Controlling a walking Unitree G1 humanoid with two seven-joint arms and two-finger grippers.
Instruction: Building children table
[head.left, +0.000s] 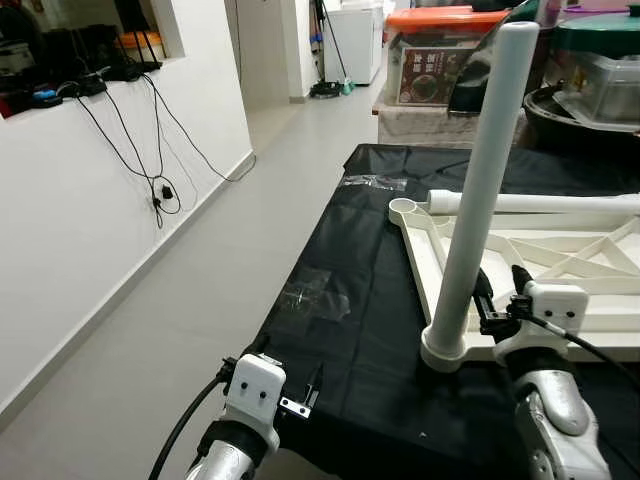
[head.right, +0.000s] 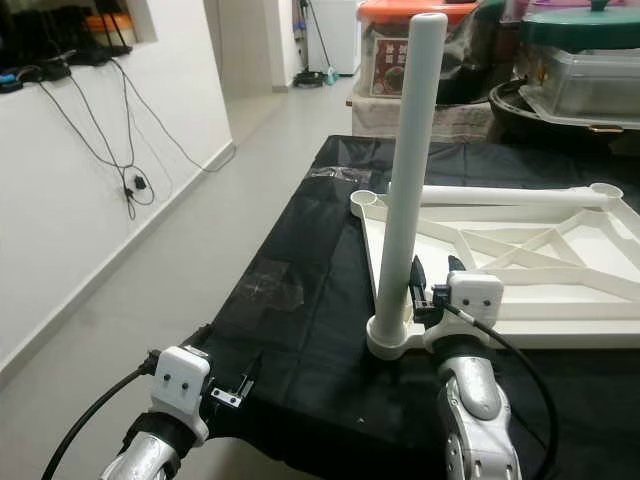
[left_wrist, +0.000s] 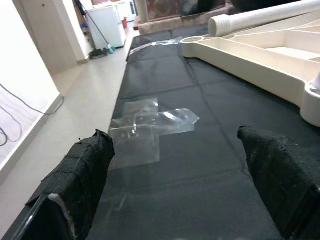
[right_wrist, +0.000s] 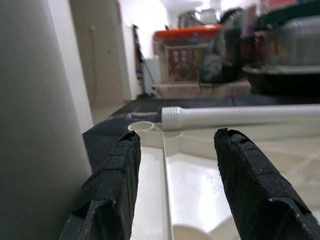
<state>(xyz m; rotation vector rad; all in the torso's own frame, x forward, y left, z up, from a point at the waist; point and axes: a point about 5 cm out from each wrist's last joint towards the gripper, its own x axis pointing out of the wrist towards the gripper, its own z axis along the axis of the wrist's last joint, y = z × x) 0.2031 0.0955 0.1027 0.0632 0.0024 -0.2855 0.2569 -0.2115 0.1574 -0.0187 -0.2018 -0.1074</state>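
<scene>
An upside-down white children's table top lies on a black-covered table. One white leg stands upright in its near corner socket. A second leg lies flat along the far rim, its threaded end beside an empty corner socket. My right gripper is open just right of the upright leg's base; the leg is beside its fingers, not between them. My left gripper is open and low at the table's front edge, holding nothing.
Clear plastic wrap lies on the black cover ahead of the left gripper, and another piece near the far edge. Left of the table are a bare floor aisle and a white wall with hanging cables. Storage boxes and pots stand behind.
</scene>
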